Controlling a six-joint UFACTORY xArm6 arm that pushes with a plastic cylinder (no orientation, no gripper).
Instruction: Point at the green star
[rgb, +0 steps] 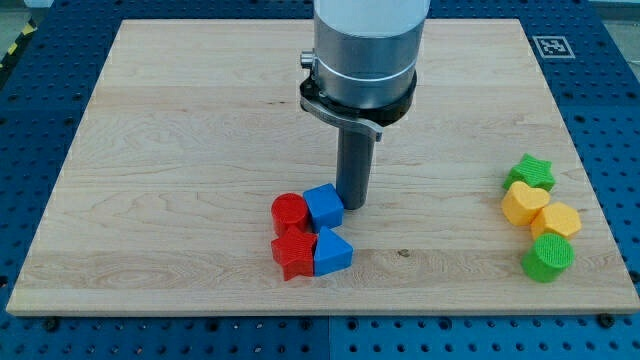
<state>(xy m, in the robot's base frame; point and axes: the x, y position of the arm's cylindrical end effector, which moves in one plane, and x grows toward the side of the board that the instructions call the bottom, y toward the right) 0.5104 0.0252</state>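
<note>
My tip (352, 204), a plain rod with no jaws, touching the blue cube (323, 205), well apart from the green star (530, 172).

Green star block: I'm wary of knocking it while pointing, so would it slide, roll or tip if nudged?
The small green star-shaped block looks squat and flat-bottomed, so it would probably slide, not roll. It touches the yellow heart-shaped block, which would likely shift too. My tip is far off, beside the blue cube.

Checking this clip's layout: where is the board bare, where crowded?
Bare: the wooden board's left half, and between my tip and the green star. Crowded: the red and blue cluster beside my tip, and the right-edge column.
</note>
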